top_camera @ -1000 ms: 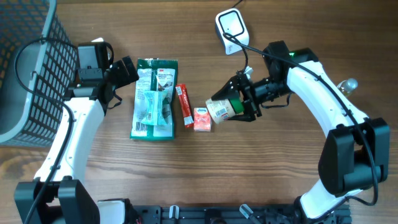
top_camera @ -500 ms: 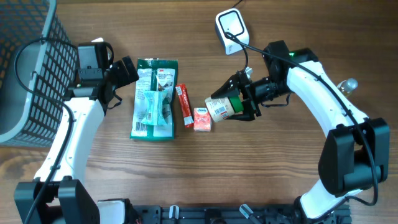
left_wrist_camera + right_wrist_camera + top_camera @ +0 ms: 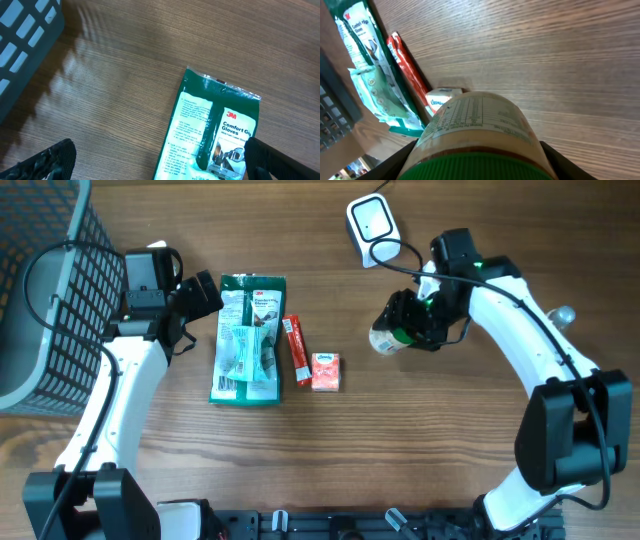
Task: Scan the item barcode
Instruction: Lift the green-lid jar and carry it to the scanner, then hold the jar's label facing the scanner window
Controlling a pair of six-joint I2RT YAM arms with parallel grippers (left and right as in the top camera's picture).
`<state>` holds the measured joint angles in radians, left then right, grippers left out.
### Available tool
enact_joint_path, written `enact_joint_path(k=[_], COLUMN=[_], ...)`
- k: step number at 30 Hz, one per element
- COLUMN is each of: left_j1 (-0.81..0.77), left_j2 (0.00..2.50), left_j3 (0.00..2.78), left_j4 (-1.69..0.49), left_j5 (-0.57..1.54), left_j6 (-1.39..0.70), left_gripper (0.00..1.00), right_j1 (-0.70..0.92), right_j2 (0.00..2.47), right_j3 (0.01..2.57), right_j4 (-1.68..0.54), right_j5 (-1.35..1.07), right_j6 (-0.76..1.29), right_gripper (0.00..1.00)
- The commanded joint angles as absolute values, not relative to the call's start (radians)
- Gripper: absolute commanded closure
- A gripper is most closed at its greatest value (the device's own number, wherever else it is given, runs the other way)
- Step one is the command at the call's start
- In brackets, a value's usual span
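Though half hidden overhead, jar (image 3: 475, 125) label plain in right fingers' (image 3: 560, 162) grip; left fingers (image 3: 45, 160) apart

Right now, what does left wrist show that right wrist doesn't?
Left wrist only: the open left gripper, plus a clear corner of the basket; a dark grid at right wrist's left edge may be that basket too. Right wrist only: the green-lidded jar clamped in the right gripper, the red stick pack, the small box. Both: the green gloves pack and the wooden table.
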<state>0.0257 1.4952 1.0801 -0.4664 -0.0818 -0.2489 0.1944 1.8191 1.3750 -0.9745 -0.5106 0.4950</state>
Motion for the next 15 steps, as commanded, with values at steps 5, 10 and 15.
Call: enact_joint_path(k=[5, 10, 15], left_j1=[0.029, 0.029, 0.029], left_j2=[1.493, 1.493, 1.493], left_j3=[1.088, 1.088, 1.088], left_j4=[-0.464, -0.464, -0.464], left_j5=[-0.091, -0.091, -0.091], left_j6=[-0.24, -0.24, -0.24], left_gripper=[0.0, 0.0, 0.0], right_j1=[0.197, 0.2, 0.211], right_j2=[1.789, 1.789, 1.812], right_j3=[1.742, 1.913, 1.905], right_j4=[-1.169, -1.148, -0.991], right_j5=[-0.401, -0.305, -0.196], right_j6=[0.38, 0.155, 0.011], right_gripper=[0.73, 0.73, 0.75])
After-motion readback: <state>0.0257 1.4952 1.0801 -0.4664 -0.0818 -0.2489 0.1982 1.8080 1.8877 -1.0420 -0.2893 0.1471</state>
